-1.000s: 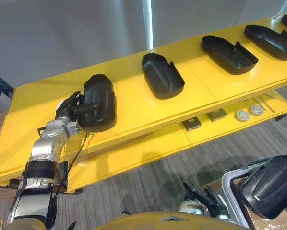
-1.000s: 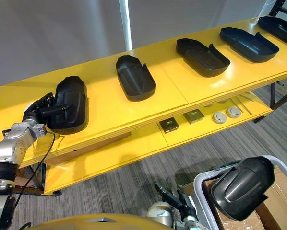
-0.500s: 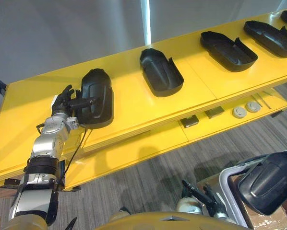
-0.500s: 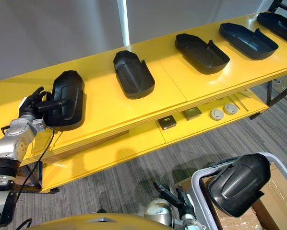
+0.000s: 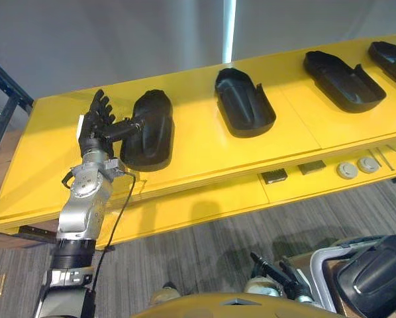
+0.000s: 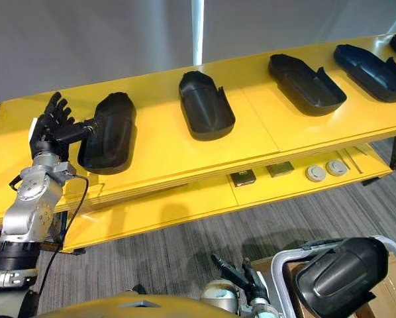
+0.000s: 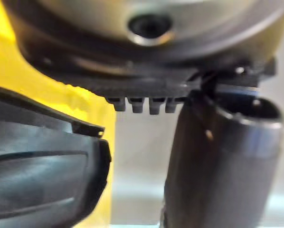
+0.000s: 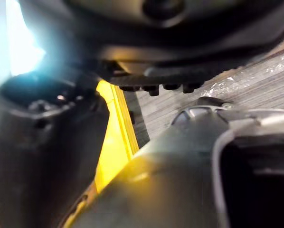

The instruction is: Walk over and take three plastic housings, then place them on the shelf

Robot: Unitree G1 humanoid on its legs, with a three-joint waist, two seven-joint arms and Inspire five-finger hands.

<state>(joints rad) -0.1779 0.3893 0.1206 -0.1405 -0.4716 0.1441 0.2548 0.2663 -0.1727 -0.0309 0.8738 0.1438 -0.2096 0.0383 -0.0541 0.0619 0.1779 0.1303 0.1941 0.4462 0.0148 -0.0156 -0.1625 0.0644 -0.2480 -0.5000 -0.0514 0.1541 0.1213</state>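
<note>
Several black plastic housings lie in a row on the yellow shelf [image 5: 191, 152]. The leftmost housing [image 5: 151, 129] rests dome-up, and in the left wrist view it [image 7: 42, 175] shows close beside the hand. My left hand [image 5: 95, 126] stands just left of it, open with fingers spread straight up and the thumb stretched against the housing's edge. Four more housings [image 5: 244, 103] [image 5: 344, 81] lie hollow side up to the right. Another housing [image 5: 377, 275] sits in a grey basket [image 5: 317, 258] at the lower right. My right hand [image 5: 277, 275] is beside that basket's rim [image 8: 203, 142].
A lower yellow shelf [image 5: 204, 212] carries small flat parts [image 5: 274, 176] and round discs [image 5: 347, 171]. A dark rack frame [image 5: 2, 99] stands at the shelf's left end. Grey carpet lies in front of the shelving.
The camera has shifted. My left hand has let go of the leftmost housing: its fingers, curled at the edge a second ago, are now straight and spread. The housing stays on the shelf.
</note>
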